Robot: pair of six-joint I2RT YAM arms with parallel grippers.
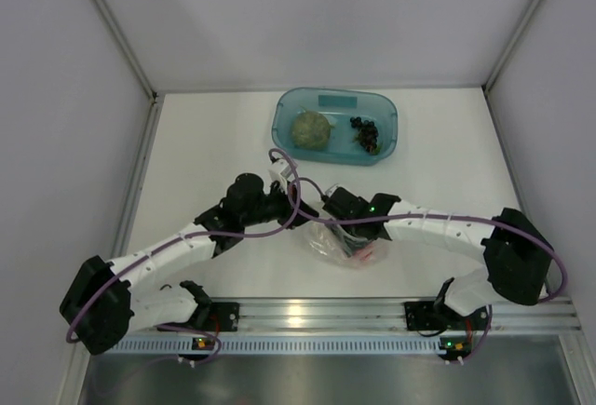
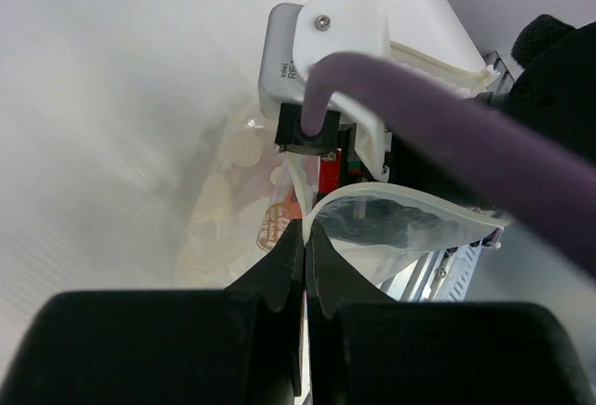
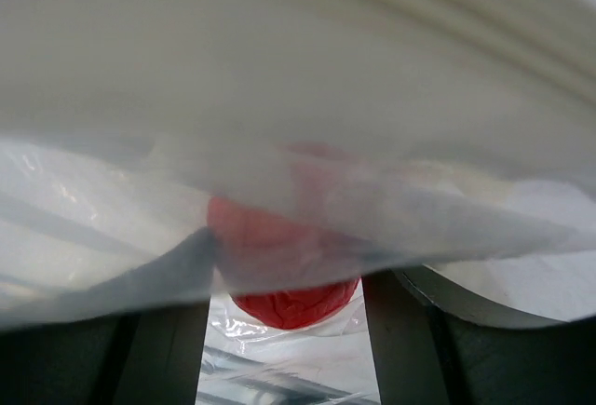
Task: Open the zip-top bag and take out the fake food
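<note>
The zip-top bag (image 1: pixel 346 249) lies near the front edge of the table (image 1: pixel 205 144), its rim pinched in the left gripper (image 2: pixel 304 237), whose jaws are pressed together. The red fruit (image 3: pixel 293 298) is seen inside the bag, between the parted fingers (image 3: pixel 158 354) of the right gripper (image 3: pixel 287 330); whether it is gripped cannot be told. The leafy ball (image 1: pixel 311 130) and the grape bunch (image 1: pixel 365 133) are held in the teal tray (image 1: pixel 284 126).

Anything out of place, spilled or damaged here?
Nothing spilled or damaged. One oddity: the zip-top bag drapes across the right wrist view, half hiding the red fruit by the right hand. The left hand pinches its rim.
</note>
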